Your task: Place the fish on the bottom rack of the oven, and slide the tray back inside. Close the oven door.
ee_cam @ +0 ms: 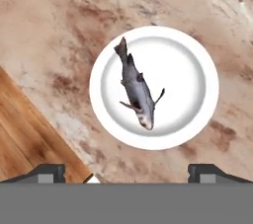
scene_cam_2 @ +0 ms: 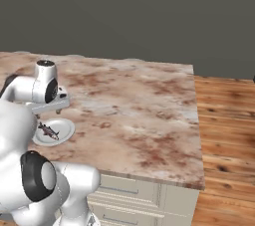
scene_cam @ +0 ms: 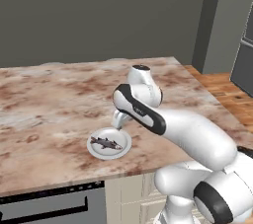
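In plain sight in the left base view, fish (ee_cam: 137, 91) whole on plate (ee_cam: 197, 50) under hand; jaws wide apart.

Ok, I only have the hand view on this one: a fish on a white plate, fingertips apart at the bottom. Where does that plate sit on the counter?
Observer: The plate sits near the counter's front edge, in the left base view just above the oven front built in below.
Operator: Is the oven door open?
Observer: The part that shows, a black panel with a bar handle, looks shut; the rest is cut off by the frame.
Operator: How does the hand stand over the fish?
Observer: The gripper, open, hangs above the plate's far side, and the fish lies untouched.
Operator: Anything else on the counter?
Observer: I see nothing else on it in either base view.
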Robot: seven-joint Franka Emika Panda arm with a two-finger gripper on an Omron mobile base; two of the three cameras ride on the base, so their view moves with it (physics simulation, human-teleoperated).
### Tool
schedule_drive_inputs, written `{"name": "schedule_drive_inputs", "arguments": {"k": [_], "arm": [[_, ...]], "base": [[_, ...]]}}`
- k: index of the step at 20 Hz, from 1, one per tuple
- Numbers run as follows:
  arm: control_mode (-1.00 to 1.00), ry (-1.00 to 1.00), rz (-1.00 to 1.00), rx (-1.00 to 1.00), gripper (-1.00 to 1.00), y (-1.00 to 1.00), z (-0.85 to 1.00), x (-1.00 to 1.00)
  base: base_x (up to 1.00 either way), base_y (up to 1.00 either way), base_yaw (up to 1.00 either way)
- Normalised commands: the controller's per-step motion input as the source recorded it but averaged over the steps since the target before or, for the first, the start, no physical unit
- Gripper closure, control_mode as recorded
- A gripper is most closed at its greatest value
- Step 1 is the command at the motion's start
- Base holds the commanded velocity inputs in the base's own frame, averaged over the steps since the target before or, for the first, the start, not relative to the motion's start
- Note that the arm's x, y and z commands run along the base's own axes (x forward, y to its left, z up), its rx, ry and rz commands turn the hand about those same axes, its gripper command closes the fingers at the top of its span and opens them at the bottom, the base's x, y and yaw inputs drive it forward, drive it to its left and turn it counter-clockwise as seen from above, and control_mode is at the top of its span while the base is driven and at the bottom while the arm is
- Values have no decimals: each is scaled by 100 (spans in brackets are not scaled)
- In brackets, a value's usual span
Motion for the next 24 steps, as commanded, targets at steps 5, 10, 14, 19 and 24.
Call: {"name": "schedule_drive_inputs", "arguments": {"k": [5, 10, 14, 19, 24], "arm": [[-100, 1, 1, -2, -100, 31, -36, 15], [-100, 0, -1, -6, -100, 30, -40, 8], [-100, 0, -1, -5, -100, 23, -44, 24], [-100, 0, 0, 0, -100, 2, -32, 33], [-100, 0, 0, -1, -100, 12, -33, 30]], "base": [[0, 0, 0], [0, 0, 0], [0, 0, 0], [0, 0, 0], [0, 0, 0]]}}
